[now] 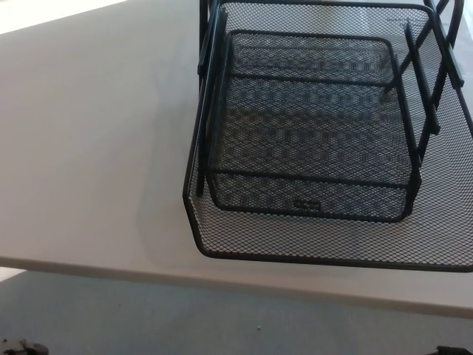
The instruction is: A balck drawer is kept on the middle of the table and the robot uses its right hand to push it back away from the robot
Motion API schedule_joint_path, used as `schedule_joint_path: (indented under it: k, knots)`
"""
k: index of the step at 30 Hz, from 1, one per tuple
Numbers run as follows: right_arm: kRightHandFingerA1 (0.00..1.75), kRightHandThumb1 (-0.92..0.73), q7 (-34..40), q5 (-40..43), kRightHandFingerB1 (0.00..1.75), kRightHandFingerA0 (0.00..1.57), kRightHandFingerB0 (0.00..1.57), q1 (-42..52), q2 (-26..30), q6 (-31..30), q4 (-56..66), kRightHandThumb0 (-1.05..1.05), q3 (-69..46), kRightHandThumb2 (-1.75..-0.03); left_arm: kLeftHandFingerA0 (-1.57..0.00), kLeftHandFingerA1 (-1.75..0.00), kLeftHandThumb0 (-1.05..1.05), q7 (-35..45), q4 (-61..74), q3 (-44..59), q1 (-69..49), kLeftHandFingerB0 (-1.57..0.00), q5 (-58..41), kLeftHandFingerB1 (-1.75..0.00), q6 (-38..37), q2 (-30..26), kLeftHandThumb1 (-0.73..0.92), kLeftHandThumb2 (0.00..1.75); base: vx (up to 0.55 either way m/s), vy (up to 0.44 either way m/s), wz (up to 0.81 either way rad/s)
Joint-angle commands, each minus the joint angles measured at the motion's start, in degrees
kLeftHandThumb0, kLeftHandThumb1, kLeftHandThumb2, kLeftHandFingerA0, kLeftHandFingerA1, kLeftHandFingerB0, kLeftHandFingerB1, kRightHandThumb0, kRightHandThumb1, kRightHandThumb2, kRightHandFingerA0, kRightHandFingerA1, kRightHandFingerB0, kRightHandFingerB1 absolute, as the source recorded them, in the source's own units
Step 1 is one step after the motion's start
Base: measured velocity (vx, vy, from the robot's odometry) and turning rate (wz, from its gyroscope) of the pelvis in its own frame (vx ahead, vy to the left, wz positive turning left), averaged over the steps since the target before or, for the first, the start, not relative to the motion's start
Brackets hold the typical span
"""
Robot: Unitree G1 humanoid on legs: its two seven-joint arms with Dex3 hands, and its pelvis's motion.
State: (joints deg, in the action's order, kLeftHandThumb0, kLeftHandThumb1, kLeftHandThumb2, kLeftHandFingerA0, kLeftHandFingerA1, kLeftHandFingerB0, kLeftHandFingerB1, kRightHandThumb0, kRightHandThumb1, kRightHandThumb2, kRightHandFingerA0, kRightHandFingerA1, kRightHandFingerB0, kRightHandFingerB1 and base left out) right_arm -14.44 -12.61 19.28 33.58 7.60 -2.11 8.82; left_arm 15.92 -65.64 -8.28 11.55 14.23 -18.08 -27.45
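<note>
The black wire-mesh drawer sits on the white table, right of centre. It is pulled out toward me, and its front rim lies close to the table's near edge. A smaller-looking mesh tray rests beneath it inside a black frame with slanted uprights. Only a dark sliver of my left hand shows at the bottom left corner, and a thinner sliver of my right hand at the bottom right. Both are below the table edge and apart from the drawer.
The table's near edge runs across the lower part of the picture, with grey floor beneath it. The bare tabletop stretches to the left of the drawer. The drawer unit is cut off by the top and right borders.
</note>
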Motion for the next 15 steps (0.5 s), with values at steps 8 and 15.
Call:
schedule_joint_path:
  k: [8,15]
  knots:
    - [0.39,-0.72,-27.8,27.5,0.33,0.44,0.32,12.9,20.2,-2.8,39.8,-0.63,-7.8,-0.64,-0.34,-0.5,-0.69,1.7,-0.9,-0.4,1.0,-0.19,0.6,-0.42,-1.4,-1.7,0.68,1.0,0.0,0.0,0.0]
    - [0.39,-0.78,-29.5,27.5,0.33,0.47,0.34,5.6,21.2,-6.7,42.3,-0.63,-3.5,-0.64,-0.34,-0.5,-0.7,1.7,-0.9,-0.6,1.3,-0.2,0.8,-0.42,-0.8,-1.6,0.68,1.0,0.0,0.0,0.0]
